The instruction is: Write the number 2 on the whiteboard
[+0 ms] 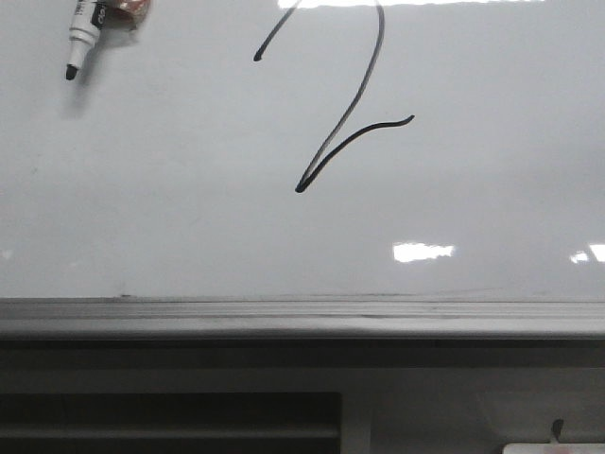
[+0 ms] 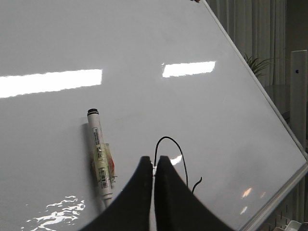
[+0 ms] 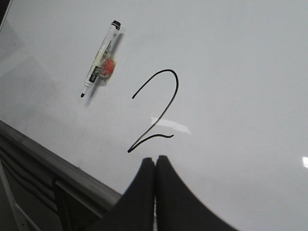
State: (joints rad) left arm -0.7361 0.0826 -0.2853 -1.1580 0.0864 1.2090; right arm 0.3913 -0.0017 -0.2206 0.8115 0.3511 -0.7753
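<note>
The whiteboard (image 1: 170,218) fills the front view, with its grey ledge (image 1: 284,317) along the lower edge. The number 2 (image 1: 378,125), a thin black line with a sharp lower point and short tail, is drawn on it; its top is cut off in the front view. It shows whole in the right wrist view (image 3: 176,79). A white marker (image 1: 87,36) with tape around it rests against the board, left of the number, tip down. My left gripper (image 2: 154,162) is shut and empty, between the marker (image 2: 99,154) and the number (image 2: 166,137). My right gripper (image 3: 155,160) is shut and empty, just below the number's lower point.
A dark recessed shelf (image 1: 170,416) lies under the ledge, with a white object (image 1: 553,446) at the lower right. Beyond the board's edge stand a plant (image 2: 257,65), curtains and a white post (image 2: 298,86).
</note>
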